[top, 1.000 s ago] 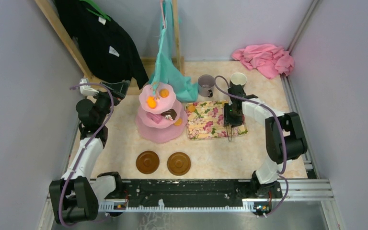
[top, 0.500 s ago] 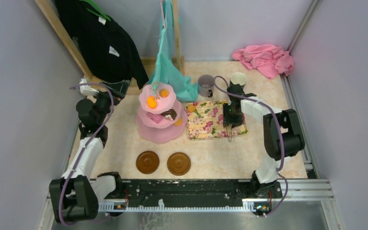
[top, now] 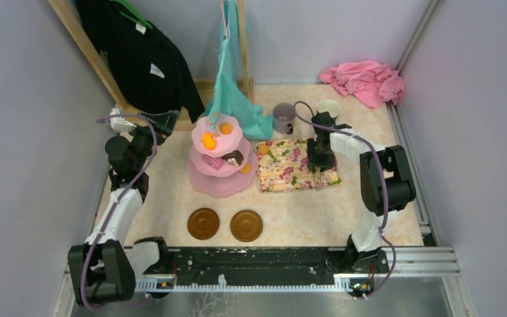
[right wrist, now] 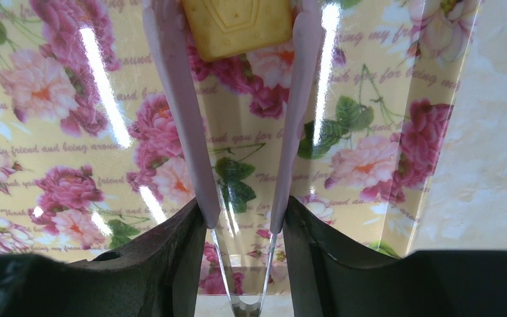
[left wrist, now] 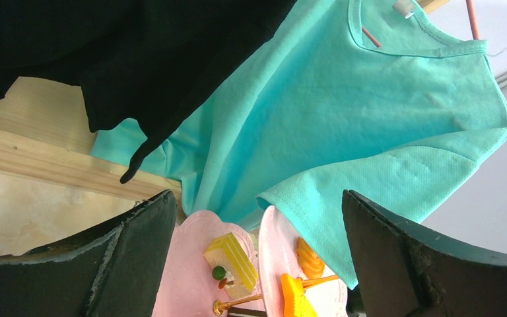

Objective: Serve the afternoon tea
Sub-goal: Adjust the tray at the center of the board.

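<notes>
The pink three-tier stand [top: 201, 179] holds orange cakes [top: 208, 140] on top and a brown cake [top: 232, 158] lower down. My left gripper [top: 140, 137] is open and empty, left of the stand. Its wrist view shows a yellow cake slice [left wrist: 232, 259] and an orange cake [left wrist: 309, 259] on the tiers between my open left gripper [left wrist: 257, 221]. My right gripper [top: 319, 158] is partly open around pink tongs [right wrist: 178, 99], which pinch a yellow cake [right wrist: 237, 26] over the floral tray [top: 284, 173]. The grey mug [top: 282, 117], the white mug [top: 329, 109] and two brown discs [top: 203, 223] stand apart.
A teal shirt [top: 234, 99] hangs behind the stand and touches its top tier. A black garment [top: 142, 56] hangs on a wooden frame at the back left. A pink cloth [top: 366, 80] lies at the back right. An orange cake [top: 263, 149] sits at the tray's far left corner.
My right arm's elbow has swung left and the gripper with the tongs has shifted slightly toward the far side over the tray. The left arm has not moved.
</notes>
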Robot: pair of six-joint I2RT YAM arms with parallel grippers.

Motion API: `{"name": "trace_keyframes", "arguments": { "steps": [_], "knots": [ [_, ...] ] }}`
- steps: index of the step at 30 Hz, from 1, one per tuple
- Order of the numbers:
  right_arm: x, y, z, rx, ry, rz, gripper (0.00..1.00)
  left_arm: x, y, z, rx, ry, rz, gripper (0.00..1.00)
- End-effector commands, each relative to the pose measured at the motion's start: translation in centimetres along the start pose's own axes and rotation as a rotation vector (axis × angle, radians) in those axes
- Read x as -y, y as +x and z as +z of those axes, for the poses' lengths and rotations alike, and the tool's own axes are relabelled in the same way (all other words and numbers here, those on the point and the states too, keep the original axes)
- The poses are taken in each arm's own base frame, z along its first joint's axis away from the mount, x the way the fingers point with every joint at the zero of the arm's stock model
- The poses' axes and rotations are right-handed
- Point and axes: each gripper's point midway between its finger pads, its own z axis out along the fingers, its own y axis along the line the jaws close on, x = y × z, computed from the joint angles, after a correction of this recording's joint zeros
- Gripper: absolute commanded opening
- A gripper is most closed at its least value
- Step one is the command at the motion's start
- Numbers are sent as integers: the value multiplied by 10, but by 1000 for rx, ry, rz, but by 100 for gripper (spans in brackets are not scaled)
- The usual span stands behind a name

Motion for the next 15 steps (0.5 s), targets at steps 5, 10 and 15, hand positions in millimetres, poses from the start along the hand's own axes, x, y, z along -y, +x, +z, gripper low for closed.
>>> {"name": "trace_keyframes", "arguments": {
  "steps": [5, 10, 15],
  "knots": [
    [2, -10, 15, -2, 7, -14, 45, 3, -2, 0, 5, 24, 4, 99],
    [-1, -16, 16, 0, 1, -20, 46, 3, -3, 0, 6, 24, 3, 99],
    [-4, -20, 21, -16, -5, -25, 46, 2, -4, 0, 10, 23, 5, 99]
  ]
}}
